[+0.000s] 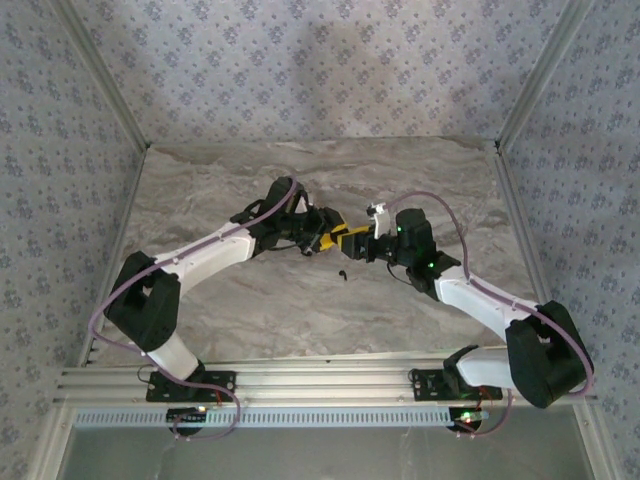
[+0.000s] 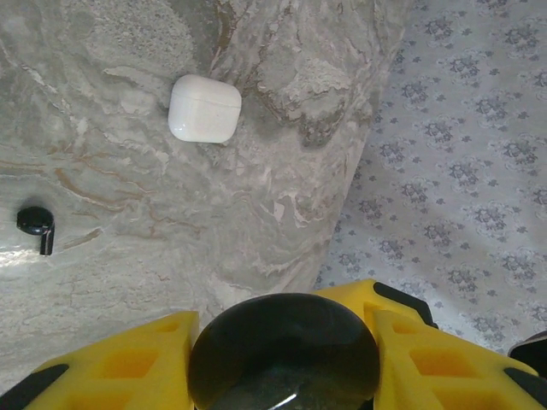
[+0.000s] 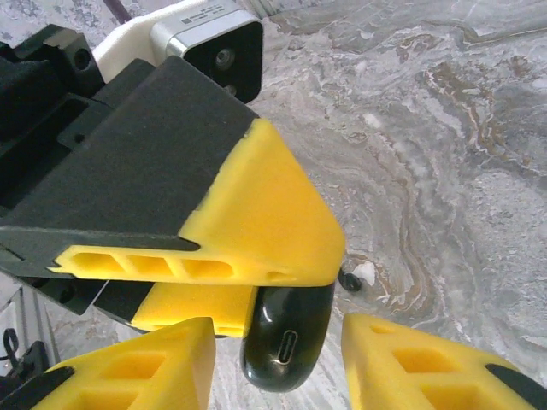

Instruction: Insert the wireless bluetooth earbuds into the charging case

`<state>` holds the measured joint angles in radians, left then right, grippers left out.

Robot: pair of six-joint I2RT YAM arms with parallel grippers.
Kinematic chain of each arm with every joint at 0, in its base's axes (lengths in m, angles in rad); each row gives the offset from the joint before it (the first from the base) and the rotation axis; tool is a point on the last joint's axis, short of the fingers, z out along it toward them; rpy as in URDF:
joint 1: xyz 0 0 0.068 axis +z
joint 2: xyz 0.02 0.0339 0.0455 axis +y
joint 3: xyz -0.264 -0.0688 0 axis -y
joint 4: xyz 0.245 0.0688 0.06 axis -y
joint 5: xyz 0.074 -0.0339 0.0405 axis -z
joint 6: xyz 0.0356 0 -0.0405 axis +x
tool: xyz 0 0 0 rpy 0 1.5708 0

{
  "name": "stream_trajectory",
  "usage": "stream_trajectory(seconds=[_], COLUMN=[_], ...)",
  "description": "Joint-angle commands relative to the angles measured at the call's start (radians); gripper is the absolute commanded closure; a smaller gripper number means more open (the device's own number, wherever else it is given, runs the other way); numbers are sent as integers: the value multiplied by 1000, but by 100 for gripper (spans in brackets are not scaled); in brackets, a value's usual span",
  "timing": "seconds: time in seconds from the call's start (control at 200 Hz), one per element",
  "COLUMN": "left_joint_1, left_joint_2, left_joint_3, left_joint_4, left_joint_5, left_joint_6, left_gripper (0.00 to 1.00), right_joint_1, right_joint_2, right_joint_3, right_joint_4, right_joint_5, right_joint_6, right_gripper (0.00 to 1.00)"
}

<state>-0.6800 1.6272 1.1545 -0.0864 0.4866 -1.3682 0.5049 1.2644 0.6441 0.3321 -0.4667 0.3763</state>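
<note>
My left gripper (image 2: pixel 282 323) is shut on a glossy black charging case (image 2: pixel 284 363), held above the marble table. Seen from the right wrist, the case (image 3: pixel 286 337) hangs below a yellow left finger (image 3: pixel 273 222), charging port facing the camera. My right gripper (image 3: pixel 280 335) straddles the case, with a gap on each side of it. Both grippers meet at mid-table, left (image 1: pixel 342 240) and right (image 1: pixel 365 247). A black earbud (image 2: pixel 36 228) lies loose on the table (image 1: pixel 343 272), below the grippers in the top view.
A shut white case (image 2: pixel 203 108) lies on the marble beyond the left gripper. The table's far edge meets a patterned wall (image 2: pixel 461 154). The left wrist camera housing (image 3: pixel 205 38) sits beside the left gripper. Bare marble (image 1: pixel 230 300) stretches toward the near edge.
</note>
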Motion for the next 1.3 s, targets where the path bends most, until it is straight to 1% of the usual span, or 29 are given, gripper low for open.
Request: stream_trajectory(seconds=[0.0,0.175,0.38,0.425,0.575,0.695,0.889,0.979,1.059,1.129,1.294], left_joint_1=[2,-1,-15,-17,-20,-15,-4,3,12,17,19], left_joint_2=[-38,-43,-44,-43,-48,-66,-111,-131,-142,-155,-186], left_joint_3=[-14,-16,-22,-22,-18,-3,26,22,28,45,135], left_joint_4=[55,77,98,105,109,63,-60,-77,-92,-128,-321], left_joint_5=[18,21,25,29,26,4,-56,-66,-62,-68,-112], left_joint_6=[-37,-44,-49,-48,-35,19,166,214,291,410,810], left_gripper=[55,55,54,52,42,37,34,34,35,36,38], right_joint_1=[7,7,7,7,6,2,-35,-57,-79,-92,-106], right_joint_2=[-5,-5,-19,-23,-52,-86,-148,-171,-189,-207,-244], right_joint_3=[-1,-2,-5,-4,-12,-15,-5,12,30,53,119], right_joint_4=[35,41,45,41,20,-21,-134,-205,-261,-318,-493], right_joint_5=[23,39,40,41,46,38,-47,-97,-154,-206,-317], right_joint_6=[-2,-8,-31,-42,-82,-133,-218,-263,-305,-367,-588], right_gripper=[56,57,66,68,74,75,76,76,76,76,76])
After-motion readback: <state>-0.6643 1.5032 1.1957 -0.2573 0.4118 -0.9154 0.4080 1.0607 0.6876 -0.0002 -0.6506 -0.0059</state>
